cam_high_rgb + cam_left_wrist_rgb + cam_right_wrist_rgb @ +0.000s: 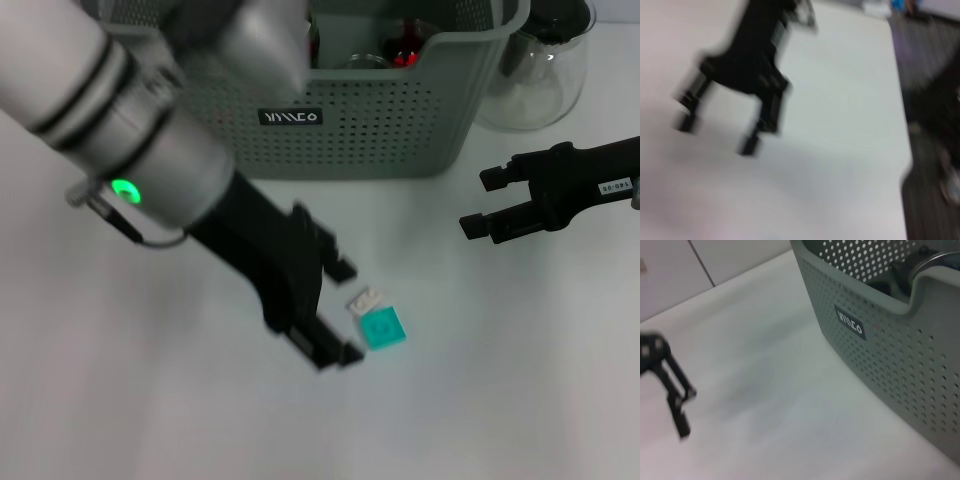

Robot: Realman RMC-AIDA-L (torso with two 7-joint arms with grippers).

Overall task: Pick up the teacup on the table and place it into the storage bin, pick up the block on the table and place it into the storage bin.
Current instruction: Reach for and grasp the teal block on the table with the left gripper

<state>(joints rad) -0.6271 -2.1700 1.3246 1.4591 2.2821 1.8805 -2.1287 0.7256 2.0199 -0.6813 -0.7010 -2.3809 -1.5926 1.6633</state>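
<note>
Both grippers open; left gripper (344,312) well above table

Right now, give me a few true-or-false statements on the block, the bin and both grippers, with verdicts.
1. The teal block lies on the table. True.
2. The left gripper is shut on the block. False: its fingers are open, well above the table, not holding the block.
3. The storage bin stands behind the block. True.
4. The right gripper is inside the bin. False: it hovers open over the table, outside the bin.
5. A glass carafe stands beside the bin. True.
</note>
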